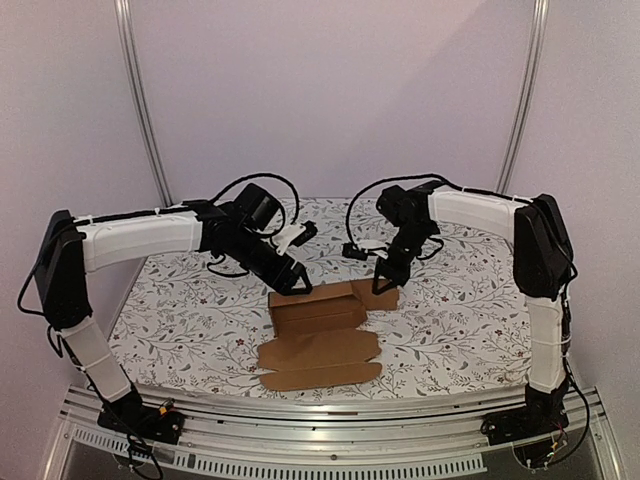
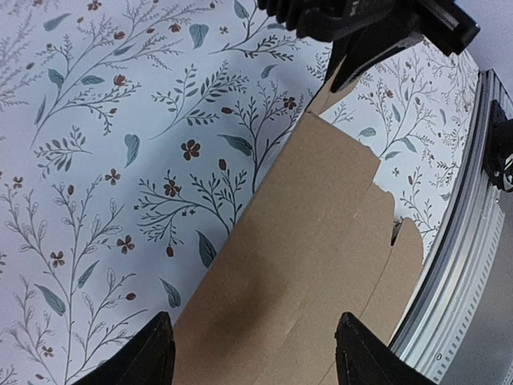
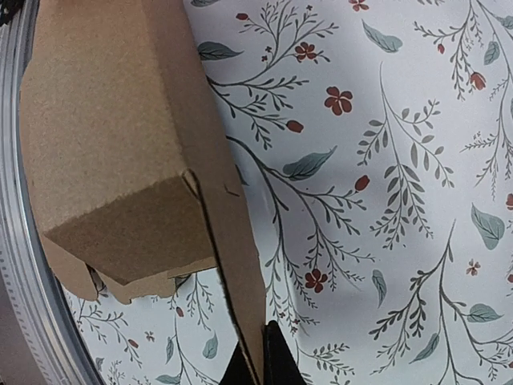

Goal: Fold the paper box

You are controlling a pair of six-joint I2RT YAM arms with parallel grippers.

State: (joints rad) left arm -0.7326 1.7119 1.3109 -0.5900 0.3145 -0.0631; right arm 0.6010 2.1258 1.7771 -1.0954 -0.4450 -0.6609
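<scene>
Presently the paper box (image 1: 318, 335) lies half-formed at mid-tablecloth (image 1: 190, 320). Right gripper (image 1: 383, 284), closed, pinches its flap; left gripper (image 1: 294, 284) hangs wide open, empty. Hard pulling may tear or slip the thin flap.

Brown cardboard paper box (image 1: 320, 335), partly folded, far walls raised, near flaps flat, centred on floral tablecloth (image 1: 180, 320).
</scene>
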